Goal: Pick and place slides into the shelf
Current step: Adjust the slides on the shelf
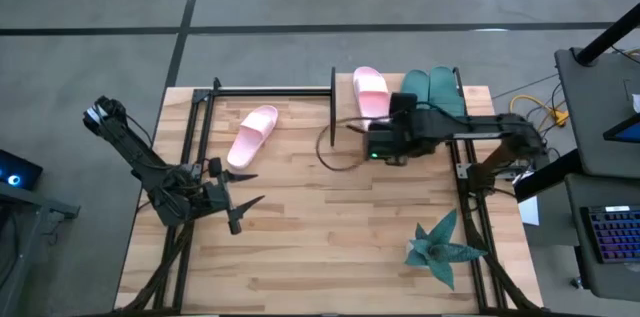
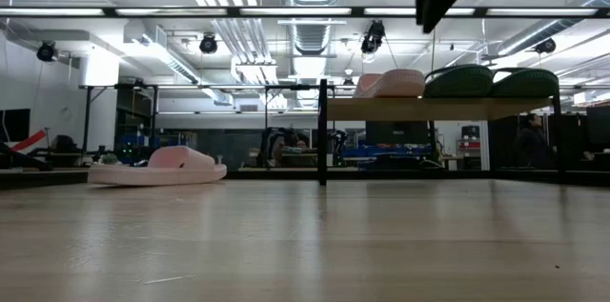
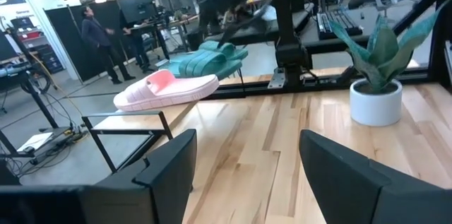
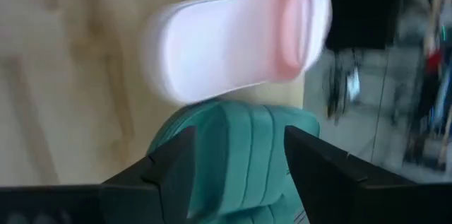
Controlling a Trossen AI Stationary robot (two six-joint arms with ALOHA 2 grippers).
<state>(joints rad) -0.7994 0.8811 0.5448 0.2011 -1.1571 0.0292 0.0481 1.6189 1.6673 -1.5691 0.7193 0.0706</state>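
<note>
The shelf [image 2: 438, 109] stands at the table's far edge, a light board on black posts. On it rest one pink slide [image 1: 370, 92] and two teal slides [image 1: 430, 89], soles down, side by side. The second pink slide [image 1: 252, 135] lies sole down on the tabletop left of the shelf, also seen in the low view [image 2: 162, 166]. My right gripper [image 1: 368, 132] hovers open above the shelf's near edge; its wrist view looks down on a teal slide [image 4: 226, 153] and the pink slide [image 4: 233, 40]. My left gripper [image 1: 245, 190] waits open near the table's left side.
A potted spiky teal plant [image 1: 440, 247] stands near the table's right near corner. Black frame rails [image 1: 190, 147] run along the table's left and right sides. A dark cable loop [image 1: 335, 142] hangs by the right arm. People [image 3: 92, 33] stand in the room beyond.
</note>
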